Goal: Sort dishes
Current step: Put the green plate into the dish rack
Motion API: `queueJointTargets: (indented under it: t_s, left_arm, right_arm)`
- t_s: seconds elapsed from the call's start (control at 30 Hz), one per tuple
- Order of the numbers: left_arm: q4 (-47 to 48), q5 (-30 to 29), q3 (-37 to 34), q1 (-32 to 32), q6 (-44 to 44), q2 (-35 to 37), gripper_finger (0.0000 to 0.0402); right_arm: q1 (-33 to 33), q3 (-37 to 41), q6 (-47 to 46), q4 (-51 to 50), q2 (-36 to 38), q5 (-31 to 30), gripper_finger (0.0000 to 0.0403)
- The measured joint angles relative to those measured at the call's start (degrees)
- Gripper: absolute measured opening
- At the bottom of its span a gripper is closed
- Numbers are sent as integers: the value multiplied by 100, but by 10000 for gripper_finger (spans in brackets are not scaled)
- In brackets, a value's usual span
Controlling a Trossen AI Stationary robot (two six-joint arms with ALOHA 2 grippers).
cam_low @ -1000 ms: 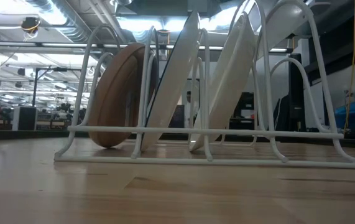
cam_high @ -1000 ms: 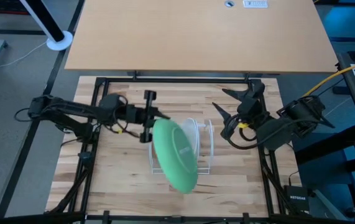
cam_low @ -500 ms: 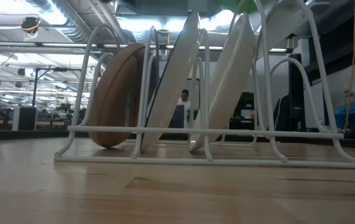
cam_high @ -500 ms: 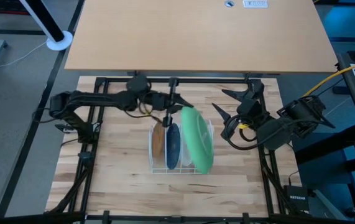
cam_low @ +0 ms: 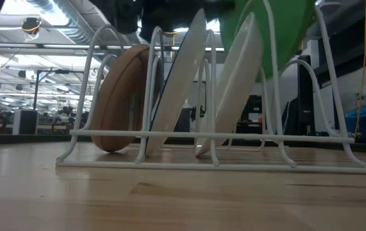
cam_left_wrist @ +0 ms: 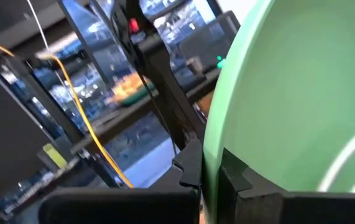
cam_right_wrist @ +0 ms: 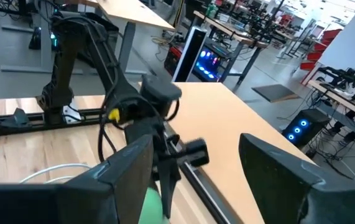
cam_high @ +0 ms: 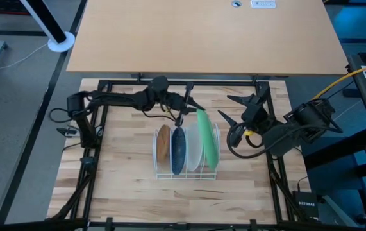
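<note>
A white wire rack (cam_high: 186,172) (cam_low: 215,163) stands mid-table. In it, on edge, stand the tan-brown plate (cam_high: 163,144) (cam_low: 120,96), the dark blue plate (cam_high: 177,151) (cam_low: 181,77) and the white plate (cam_high: 192,153) (cam_low: 237,83). My left gripper (cam_high: 184,110) (cam_left_wrist: 209,182) reaches in from the table's left over the rack's far end, shut on the green plate (cam_high: 207,138) (cam_low: 279,32). That plate stands on edge over the rack's rightmost slot. My right gripper (cam_high: 231,109) (cam_right_wrist: 196,180) waits open just right of the rack. My left gripper pinches the green plate's rim (cam_left_wrist: 213,155) at its far, upper edge, one finger (cam_left_wrist: 189,169) on each face. The fingers point about level to the right. The plate hangs nearly upright below them, its lower edge (cam_low: 271,69) among the rack's wire loops, above the rack's base.
The table's black frame rails (cam_high: 99,128) run along both sides, and a tan desk (cam_high: 208,35) lies beyond the far edge. Bare wood (cam_high: 125,186) lies near and left of the rack. My right arm (cam_high: 291,131) and its cables crowd the right side.
My left gripper has swung from the rack's far left corner toward the far edge and the right, carrying the green plate. The plate has turned from broad-face-up to nearly edge-on and has come down into the rack's right end beside the white plate.
</note>
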State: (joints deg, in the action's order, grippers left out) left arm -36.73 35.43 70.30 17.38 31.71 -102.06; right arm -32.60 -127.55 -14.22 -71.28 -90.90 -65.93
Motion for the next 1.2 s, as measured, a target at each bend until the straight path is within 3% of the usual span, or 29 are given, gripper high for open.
queueJointTargets:
  t_s: [0.2,0.6,0.8,1.2]
  left_arm:
    - [8,-17,-2,-58,118,-248,17]
    - [272,-863,-2,-394,187,-269,84]
    - [249,-927,-2,-441,200,-271,111]
    - [213,-914,9,-987,904,-254,114]
  right_arm:
    - [1,0,-50,-146,-8,1,245]
    - [1,0,-127,-190,-8,74,245]
    - [1,0,-219,-189,-8,174,245]
    - [0,0,-221,-228,-8,212,245]
